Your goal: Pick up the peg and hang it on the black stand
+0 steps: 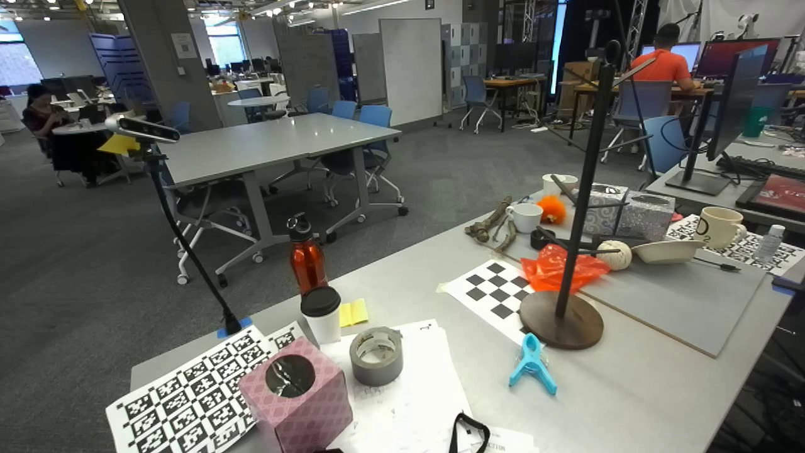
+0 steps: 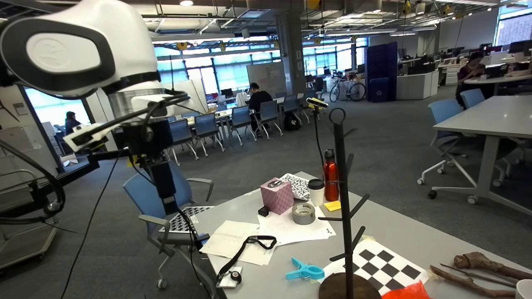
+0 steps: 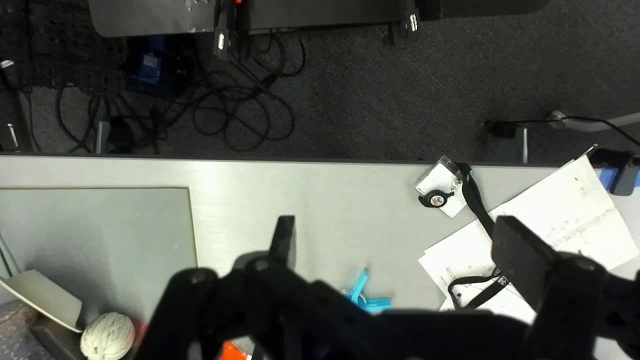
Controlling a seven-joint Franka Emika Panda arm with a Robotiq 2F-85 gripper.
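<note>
The peg is a bright blue spring clip [image 1: 532,366] lying on the table near the stand's base. It also shows in an exterior view [image 2: 305,270] and, partly hidden behind the gripper, in the wrist view [image 3: 367,300]. The black stand [image 1: 588,176] is a tall dark pole with short arms, a ring on top and a round brown base. It stands upright in both exterior views [image 2: 344,187]. In the wrist view it is mostly hidden. My gripper [image 3: 392,235] is open with nothing between its fingers. In an exterior view the gripper [image 2: 169,203] hangs high, apart from peg and stand.
A lanyard with a badge [image 2: 230,277] and papers [image 2: 232,241] lie near the peg. A tape roll [image 1: 376,357], pink tissue box [image 1: 299,396], cup [image 1: 322,318] and red bottle [image 1: 307,261] stand beyond. Red plastic [image 1: 563,269] and a checkerboard [image 1: 494,292] lie by the stand.
</note>
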